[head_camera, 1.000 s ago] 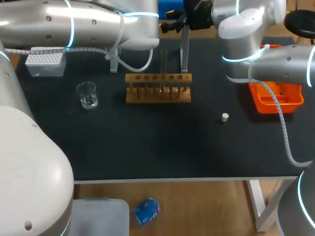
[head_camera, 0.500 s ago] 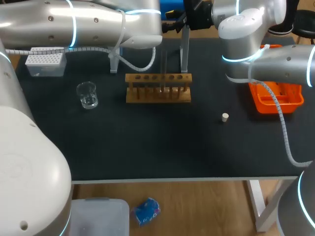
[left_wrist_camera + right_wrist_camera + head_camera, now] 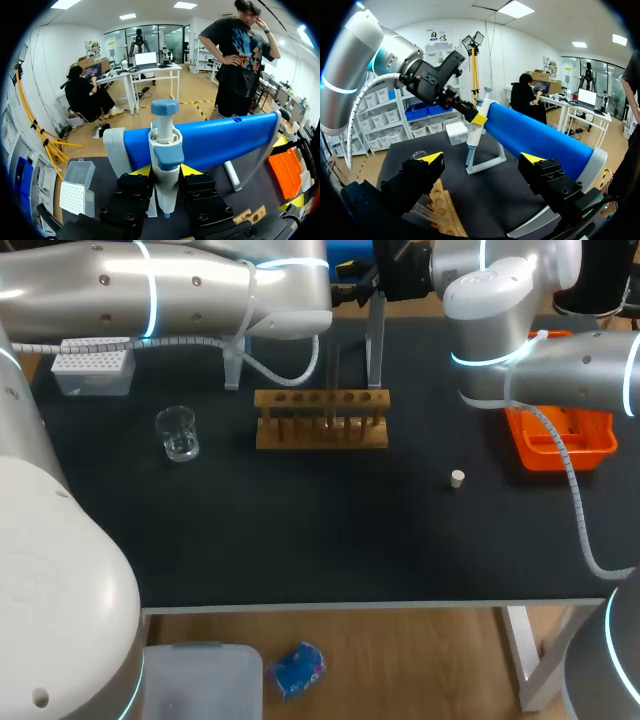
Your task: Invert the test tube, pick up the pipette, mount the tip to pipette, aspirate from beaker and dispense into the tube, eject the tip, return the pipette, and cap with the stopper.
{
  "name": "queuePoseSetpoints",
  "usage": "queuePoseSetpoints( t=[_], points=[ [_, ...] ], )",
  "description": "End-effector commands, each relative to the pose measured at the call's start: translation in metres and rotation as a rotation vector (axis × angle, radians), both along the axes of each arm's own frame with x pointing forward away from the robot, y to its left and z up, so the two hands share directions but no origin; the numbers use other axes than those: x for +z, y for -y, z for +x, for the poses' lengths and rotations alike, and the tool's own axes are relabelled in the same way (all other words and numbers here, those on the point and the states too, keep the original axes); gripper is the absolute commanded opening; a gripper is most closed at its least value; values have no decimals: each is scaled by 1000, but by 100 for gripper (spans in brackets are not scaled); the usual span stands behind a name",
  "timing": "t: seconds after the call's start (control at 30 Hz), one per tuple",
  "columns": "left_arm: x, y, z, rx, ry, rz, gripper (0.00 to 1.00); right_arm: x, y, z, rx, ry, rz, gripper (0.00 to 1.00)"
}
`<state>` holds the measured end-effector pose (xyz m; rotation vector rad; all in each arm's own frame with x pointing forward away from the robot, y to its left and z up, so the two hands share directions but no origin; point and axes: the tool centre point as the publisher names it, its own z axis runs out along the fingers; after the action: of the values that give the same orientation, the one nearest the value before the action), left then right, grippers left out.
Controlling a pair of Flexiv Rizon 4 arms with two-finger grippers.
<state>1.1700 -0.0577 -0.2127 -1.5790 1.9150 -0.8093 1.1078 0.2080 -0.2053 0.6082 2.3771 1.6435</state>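
Returning the pipette (image 3: 164, 150) is judged the step in hand.

Head view: the test tube (image 3: 333, 375) stands in the rack (image 3: 320, 430). On the tabletop (image 3: 300, 530), the beaker (image 3: 178, 433) lies at the rack's 9 o'clock, the tip box (image 3: 92, 368) at 10 and the stopper (image 3: 457, 478) at 4.

Left wrist view: left gripper (image 3: 165, 172), jaws clenched on the pipette from both sides.

Right wrist view: right gripper (image 3: 481, 159), jaws released and holding nothing; the pipette hangs on its stand (image 3: 487, 162) ahead.

Next move, as judged: open the left gripper and leave the pipette on the stand.
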Motion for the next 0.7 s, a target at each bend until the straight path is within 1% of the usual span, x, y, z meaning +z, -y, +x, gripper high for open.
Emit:
queuePoseSetpoints(
  t=[0.03, 0.07, 0.1, 0.23, 0.3, 0.33, 0.37, 0.43, 0.53, 0.7],
  points=[
    [-1, 1, 3, 1, -10, 3, 12, 1, 1, 0, 1, -3, -3, 100],
    [-1, 1, 2, 1, -11, 2, 14, 1, 1, 0, 1, -3, -3, 100],
    [-1, 1, 2, 1, -11, 0, 13, 1, 1, 0, 1, -3, -3, 100],
    [-1, 1, 2, -2, -12, -3, 12, 1, 1, 0, 1, -3, -3, 100],
    [-1, 1, 2, -3, -12, -4, 29, 1, 1, 0, 1, -3, -3, 100],
    [-1, 1, 2, -3, -12, -4, 33, 1, 1, 0, 1, -3, -3, 100],
    [-1, 1, 1, -3, -12, -6, 34, 1, 1, 0, 1, -3, -3, 100],
    [-2, 1, 1, -3, -13, -8, 43, 1, 1, 0, 1, -3, -3, 100],
    [-2, 2, 1, -2, -13, -10, 46, 1, 1, 0, 1, -3, -3, 100],
    [0, 1, -2, 0, -11, -11, 47, 1, 1, 0, 1, -3, -3, 100]
  ],
)
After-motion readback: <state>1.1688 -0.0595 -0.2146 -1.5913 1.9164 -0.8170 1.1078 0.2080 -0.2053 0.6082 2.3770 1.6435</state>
